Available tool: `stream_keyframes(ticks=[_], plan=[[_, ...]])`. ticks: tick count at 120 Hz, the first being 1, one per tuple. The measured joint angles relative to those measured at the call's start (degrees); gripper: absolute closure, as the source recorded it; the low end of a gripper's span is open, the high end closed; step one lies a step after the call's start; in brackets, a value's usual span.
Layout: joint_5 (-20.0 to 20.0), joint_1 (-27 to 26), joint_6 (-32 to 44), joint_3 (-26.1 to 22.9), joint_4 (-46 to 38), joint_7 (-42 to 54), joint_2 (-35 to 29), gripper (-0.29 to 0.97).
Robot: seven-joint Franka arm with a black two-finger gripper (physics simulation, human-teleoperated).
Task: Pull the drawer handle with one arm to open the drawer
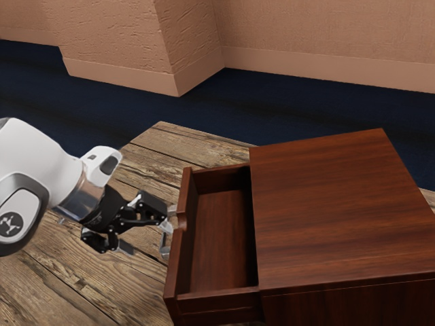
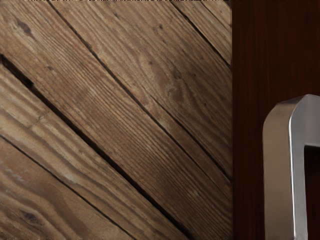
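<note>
One gripper [image 1: 167, 228] sits at the handle [image 2: 281, 165] on the drawer [image 1: 217, 238] front; clamped or not, cannot tell. Drawer stands well out of the cabinet [image 1: 326, 204]. Risk: a loose hold slips off the handle. Pulling further may drag the cabinet across the table [image 1: 75, 285].

The white Franka arm [image 1: 30, 183] reached in from the exterior view's left, its wrist [image 1: 95, 178] angled down toward that view's right, with the black gripper [image 1: 162, 224] held low and nearly level, pointing the same way.
</note>
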Motion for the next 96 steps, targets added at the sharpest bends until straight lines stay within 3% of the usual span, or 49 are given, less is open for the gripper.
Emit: stream_keyframes(ticks=[96], plan=[[4.43, 1.50, -3.66, 1.31, -3.16, -0.88, -6.63, 0.00]])
